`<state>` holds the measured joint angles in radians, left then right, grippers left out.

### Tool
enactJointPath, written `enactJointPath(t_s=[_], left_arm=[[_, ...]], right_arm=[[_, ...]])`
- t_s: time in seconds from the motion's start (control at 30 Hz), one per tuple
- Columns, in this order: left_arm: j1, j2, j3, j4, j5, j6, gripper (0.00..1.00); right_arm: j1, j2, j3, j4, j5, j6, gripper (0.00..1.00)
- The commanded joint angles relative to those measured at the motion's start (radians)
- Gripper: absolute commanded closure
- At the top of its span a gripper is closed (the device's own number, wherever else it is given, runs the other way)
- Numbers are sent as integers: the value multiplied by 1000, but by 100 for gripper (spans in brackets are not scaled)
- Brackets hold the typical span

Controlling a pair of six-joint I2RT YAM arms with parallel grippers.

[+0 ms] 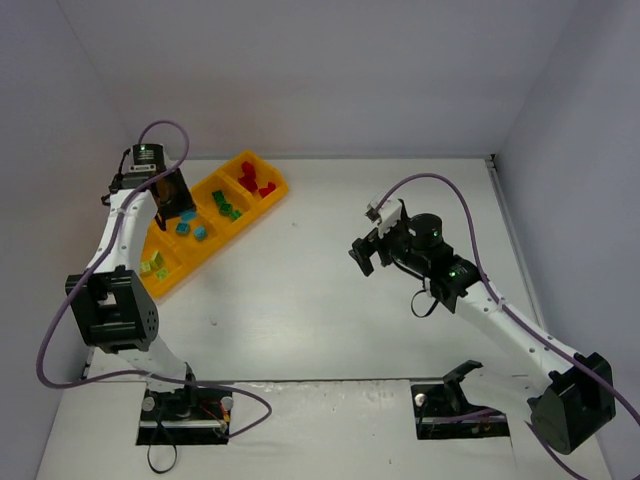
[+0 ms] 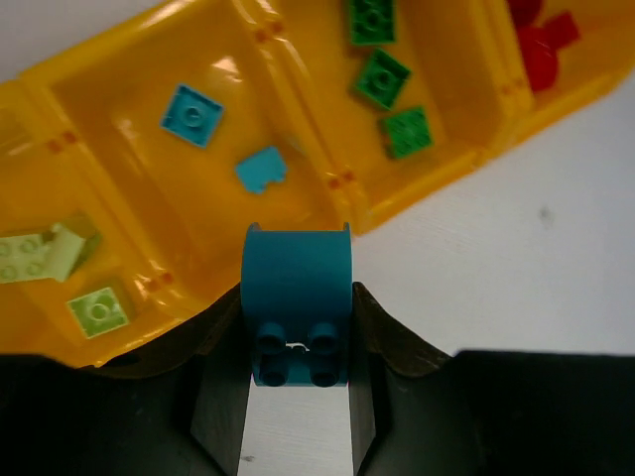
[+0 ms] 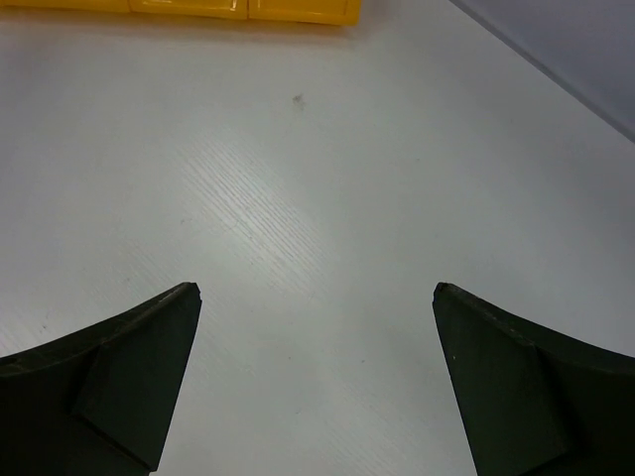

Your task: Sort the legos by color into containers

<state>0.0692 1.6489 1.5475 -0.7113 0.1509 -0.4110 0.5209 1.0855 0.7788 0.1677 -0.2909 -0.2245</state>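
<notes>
The yellow-orange tray (image 1: 205,252) lies diagonally at the far left, its four compartments in a row. Red legos (image 1: 257,185), green legos (image 1: 226,206), light blue legos (image 1: 192,230) and yellow-green legos (image 1: 153,267) each lie in their own compartment. My left gripper (image 2: 298,297) is shut on a darker blue rounded lego (image 2: 298,273) and holds it over the tray's near wall, by the blue compartment (image 2: 149,188). In the top view the left gripper (image 1: 178,205) hangs over the tray. My right gripper (image 1: 368,240) is open and empty above bare table, far from the tray.
In the left wrist view, two light blue legos (image 2: 191,114), three green ones (image 2: 382,77), red ones (image 2: 541,50) and yellow-green ones (image 2: 97,309) lie in the compartments. The right wrist view shows the right gripper (image 3: 316,288) over white table, with the tray's edge (image 3: 248,8) at the top.
</notes>
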Motion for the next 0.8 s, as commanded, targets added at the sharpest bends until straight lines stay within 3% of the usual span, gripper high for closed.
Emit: enactJointPath(t_s=[0.0,0.03,0.2,0.5,0.7,0.77], left_arm=[[46,9,-10,73,-100,-20,91],[52,34,-6,87,-111,-23,84],[60,109,40,101,-142,-35,74],[61,172,91,99,-171,-31,44],[61,85,103,81,-108,-34,40],[61,34,94,92,-65,-37,40]], right_arm=[[5,1,20,47,35,11,0],[5,1,20,46,38,11,0],[5,-1,23,36,38,19,0],[5,-12,40,-5,105,36,0],[5,-22,82,-22,185,89,0],[5,-26,102,-43,309,156,0]])
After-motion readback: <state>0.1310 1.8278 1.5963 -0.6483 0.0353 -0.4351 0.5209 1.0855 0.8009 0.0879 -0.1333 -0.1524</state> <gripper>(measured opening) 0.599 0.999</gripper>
